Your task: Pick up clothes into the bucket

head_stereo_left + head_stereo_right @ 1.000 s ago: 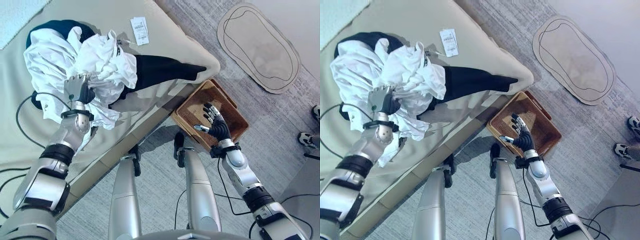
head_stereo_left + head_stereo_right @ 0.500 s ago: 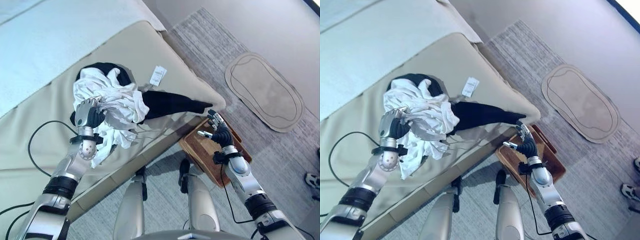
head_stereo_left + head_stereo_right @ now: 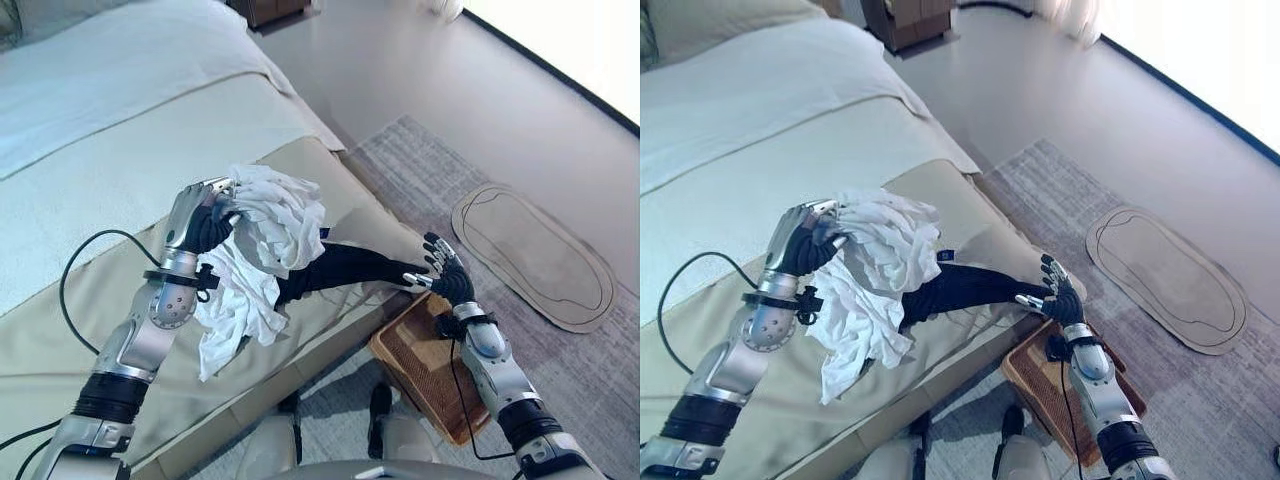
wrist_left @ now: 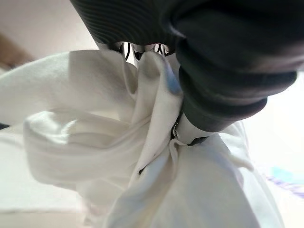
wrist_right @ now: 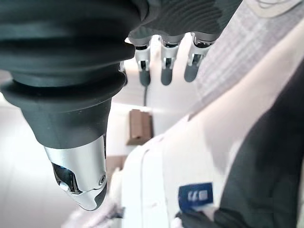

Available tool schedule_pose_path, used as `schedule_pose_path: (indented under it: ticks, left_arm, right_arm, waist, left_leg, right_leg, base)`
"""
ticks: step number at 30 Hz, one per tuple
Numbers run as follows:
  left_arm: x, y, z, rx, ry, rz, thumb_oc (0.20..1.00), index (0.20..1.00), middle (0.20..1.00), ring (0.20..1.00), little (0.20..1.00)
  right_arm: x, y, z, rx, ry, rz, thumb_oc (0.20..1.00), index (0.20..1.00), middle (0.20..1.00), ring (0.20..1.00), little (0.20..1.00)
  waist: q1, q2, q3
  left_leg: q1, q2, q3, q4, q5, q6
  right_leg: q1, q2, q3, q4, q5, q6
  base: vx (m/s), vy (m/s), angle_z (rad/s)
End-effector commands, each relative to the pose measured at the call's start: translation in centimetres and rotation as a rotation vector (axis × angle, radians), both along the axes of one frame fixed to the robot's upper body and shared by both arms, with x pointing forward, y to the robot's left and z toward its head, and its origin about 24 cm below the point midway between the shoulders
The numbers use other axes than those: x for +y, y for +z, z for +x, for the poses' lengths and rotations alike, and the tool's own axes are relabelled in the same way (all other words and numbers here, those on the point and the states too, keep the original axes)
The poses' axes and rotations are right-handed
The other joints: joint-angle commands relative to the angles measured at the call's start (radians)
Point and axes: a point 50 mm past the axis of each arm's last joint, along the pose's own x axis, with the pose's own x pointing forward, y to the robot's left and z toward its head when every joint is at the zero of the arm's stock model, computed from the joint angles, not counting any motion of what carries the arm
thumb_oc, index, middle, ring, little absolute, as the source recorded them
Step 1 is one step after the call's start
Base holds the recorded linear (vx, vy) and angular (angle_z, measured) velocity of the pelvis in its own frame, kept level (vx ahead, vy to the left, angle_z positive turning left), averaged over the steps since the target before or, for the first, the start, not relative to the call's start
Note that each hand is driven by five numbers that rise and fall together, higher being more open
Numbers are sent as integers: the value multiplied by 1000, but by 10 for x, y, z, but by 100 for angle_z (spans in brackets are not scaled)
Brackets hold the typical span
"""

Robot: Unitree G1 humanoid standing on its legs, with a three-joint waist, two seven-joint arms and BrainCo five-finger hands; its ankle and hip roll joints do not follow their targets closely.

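Above the bed: we saw one left hand (image 3: 200, 215) raised over the bed (image 3: 90, 200), fingers curled tight round one white garment (image 3: 262, 245).
White garment: it hung bunched from that hand, its loose end drooping toward the bed's edge; we counted one white piece.
Left wrist view: white cloth (image 4: 142, 156) was pressed up against the hand's dark cover, with folds packed between the fingers.
Dark garment: we counted one dark garment (image 3: 345, 268), trailing out from beneath the white one across the corner of the bed, its far end pointing at the right hand.
Right hand: one right hand (image 3: 446, 275) was held at the bed's corner, fingers spread and straight, gripping nothing; the tip of the dark garment lay just beside it.
Basket: we saw one brown woven basket (image 3: 420, 360) on the floor by the bed's corner, under the right forearm; neither garment was in it.
Floor: one grey rug (image 3: 560, 380) lay under the basket, and one oval mat (image 3: 535, 255) lay partly on the rug.
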Motion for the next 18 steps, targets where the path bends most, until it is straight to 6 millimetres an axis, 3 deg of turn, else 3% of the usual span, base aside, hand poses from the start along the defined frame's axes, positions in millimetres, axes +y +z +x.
schedule_pose_path:
  ticks: [1,7,8,11,14,18]
  left_arm:
    - [-10,41,-6,-151,-143,-80,200,200,200,200,200]
    - [-44,45,-7,-92,-366,-120,200,200,200,200,200]
    - [-54,47,-8,-77,-418,-89,200,200,200,200,200]
    - [-58,44,-8,-51,-451,-101,200,200,200,200,200]
    - [-58,35,-12,12,-496,-144,200,200,200,200,200]
    - [-56,28,-17,63,-544,-207,200,200,200,200,200]
  right_arm:
    - [20,21,3,-96,153,-56,1000,1000,1000,1000,1000]
    - [44,46,10,-184,356,-178,1000,1000,1000,1000,1000]
    - [51,51,13,-191,375,-105,1000,1000,1000,1000,1000]
    - [57,59,12,-204,406,48,1000,1000,1000,1000,1000]
    - [51,64,6,-208,426,206,1000,1000,1000,1000,1000]
    - [38,63,2,-213,392,209,1000,1000,1000,1000,1000]
  waist:
    - [-3,-31,-73]
    - [1,-32,-97]
    - [0,-31,-106]
    - [0,-31,-116]
    - [-2,-32,-127]
    - [-5,-34,-138]
  left_leg:
    - [25,36,-6,12,-49,-21]
    - [80,42,1,-11,-52,-22]
    - [96,46,3,-19,-51,-23]
    - [116,49,10,-24,-52,-23]
    - [139,54,15,-33,-53,-24]
    - [160,57,22,-37,-57,-25]
  right_leg:
    - [25,-73,61,-124,137,61]
    - [72,-62,62,-133,125,60]
    - [87,-59,61,-136,123,60]
    - [100,-55,62,-138,121,60]
    - [117,-52,62,-140,115,59]
    - [132,-50,65,-142,111,59]
  base:
    - [47,-19,-2]
    - [62,-28,-1]
    - [46,-16,-2]
    - [41,-12,-3]
    - [51,-14,-1]
    - [44,-14,-2]
